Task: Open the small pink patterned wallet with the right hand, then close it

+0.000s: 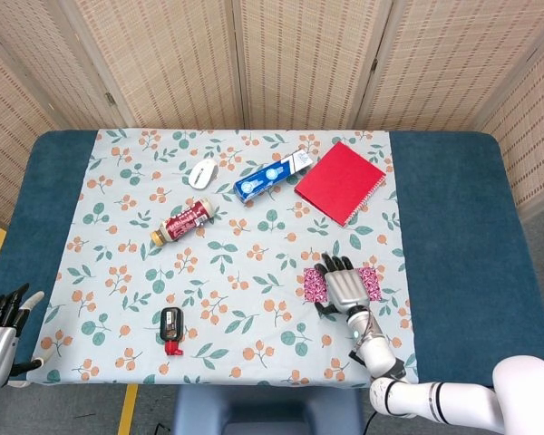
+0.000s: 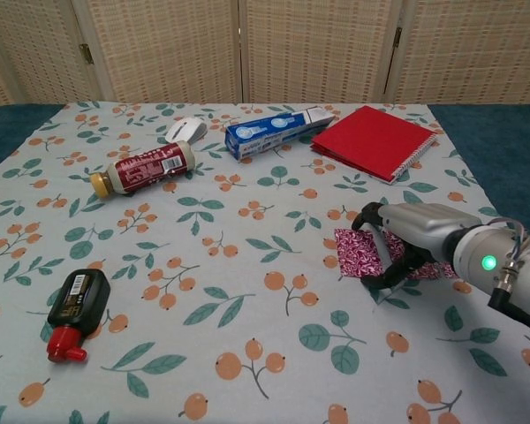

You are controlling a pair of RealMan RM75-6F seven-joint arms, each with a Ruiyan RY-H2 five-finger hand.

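Note:
The small pink patterned wallet (image 1: 314, 285) lies flat on the floral cloth near the table's front right. Its ends show on both sides of my right hand (image 1: 344, 286). That hand lies palm-down over the wallet's middle. In the chest view the right hand (image 2: 405, 240) has its fingers curled down onto the wallet (image 2: 356, 247), with the fingertips at its far edge. The wallet's middle is hidden beneath the hand. My left hand (image 1: 4, 319) hovers off the table's front left corner, fingers apart and holding nothing.
A red notebook (image 1: 341, 181) lies at the back right. A blue toothpaste box (image 1: 272, 176), a white mouse (image 1: 203, 172) and a brown bottle (image 1: 187, 221) are further left. A black-and-red bottle (image 1: 170, 328) lies near the front edge.

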